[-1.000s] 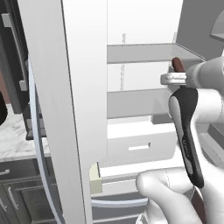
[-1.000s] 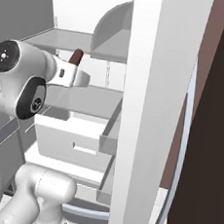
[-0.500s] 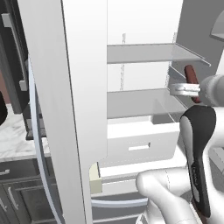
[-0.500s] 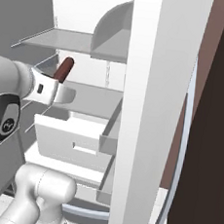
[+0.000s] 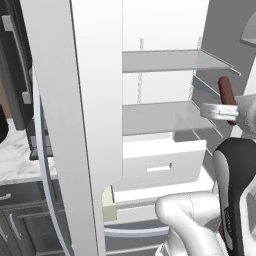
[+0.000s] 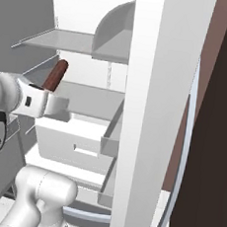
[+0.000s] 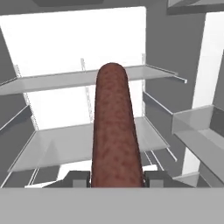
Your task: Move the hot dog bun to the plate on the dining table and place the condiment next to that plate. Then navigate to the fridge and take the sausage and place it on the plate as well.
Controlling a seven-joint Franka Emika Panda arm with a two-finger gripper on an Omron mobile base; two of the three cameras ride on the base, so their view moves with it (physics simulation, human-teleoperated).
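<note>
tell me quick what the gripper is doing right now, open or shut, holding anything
gripper: shut on the sausage, which stands up from between the fingertips, in front of the open fridge shelves.

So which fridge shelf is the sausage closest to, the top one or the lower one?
The lower shelf. The sausage, pinched in the tool, sits just beside its front edge, while the top shelf is higher.

I see my arm as smooth, glossy white rounded shells (image 5: 192,220) joined by black curved joint covers (image 5: 231,165), ending in a pale grey boxy hand (image 6: 39,104) with small dark markings.
</note>
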